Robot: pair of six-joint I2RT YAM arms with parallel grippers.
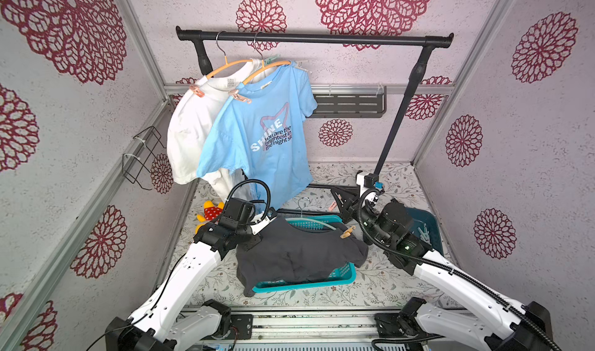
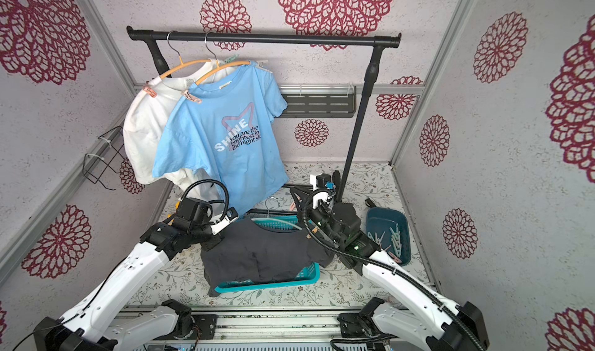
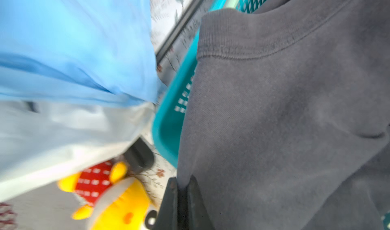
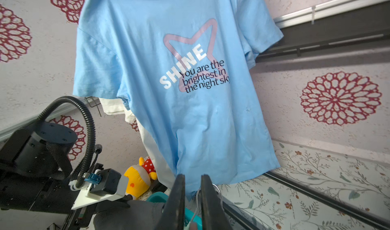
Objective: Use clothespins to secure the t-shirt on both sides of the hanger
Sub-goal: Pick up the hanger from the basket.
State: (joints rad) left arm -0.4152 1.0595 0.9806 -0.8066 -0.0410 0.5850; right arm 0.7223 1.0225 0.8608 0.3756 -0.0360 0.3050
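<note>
A dark grey t-shirt (image 1: 299, 252) lies on a pale green hanger (image 1: 322, 225) over a teal basket (image 1: 306, 283). The hanger's wire hook (image 1: 304, 201) points toward the back. A tan clothespin (image 1: 346, 234) sits on the shirt's right shoulder. My left gripper (image 3: 183, 182) is shut on the fabric at the shirt's left shoulder. My right gripper (image 4: 193, 182) hovers behind the basket near the hook, jaws close together, with a pink clothespin (image 1: 331, 206) pinched deep between them. More clothespins (image 2: 391, 236) lie in a dark blue bin (image 2: 383, 215) at the right.
A black clothes rack (image 1: 315, 38) stands at the back. On it hang a light blue t-shirt (image 1: 260, 133) and a white t-shirt (image 1: 193, 130), both on orange hangers with pins. A yellow and red plush toy (image 1: 211, 212) lies left of the basket.
</note>
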